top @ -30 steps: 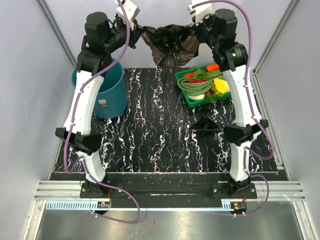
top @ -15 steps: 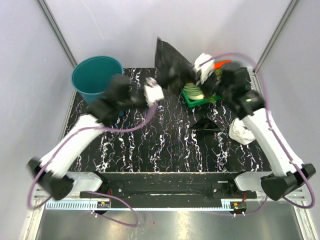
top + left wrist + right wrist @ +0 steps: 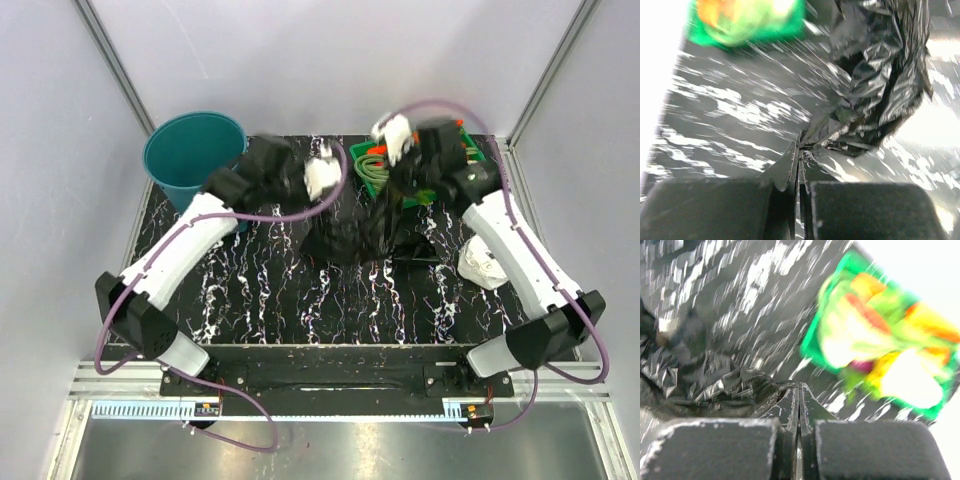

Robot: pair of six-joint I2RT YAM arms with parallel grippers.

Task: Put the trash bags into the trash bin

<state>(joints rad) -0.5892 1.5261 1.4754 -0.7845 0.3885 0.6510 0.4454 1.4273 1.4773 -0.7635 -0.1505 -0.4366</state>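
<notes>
Black trash bags [image 3: 880, 85] are pinched in the closed left fingers [image 3: 715, 210] and closed right fingers [image 3: 875, 450].

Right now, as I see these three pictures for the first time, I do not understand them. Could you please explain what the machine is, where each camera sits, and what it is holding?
This is a robot with two arms, left arm and right arm. One picture looks down from above; the other two come from a camera on each wrist. On the black marbled table stand a teal trash bin and a green vegetable tray; a white plastic wad lies at the right. Both arms' jaws are shut on one crumpled black trash bag, which is outside the bin.
</notes>
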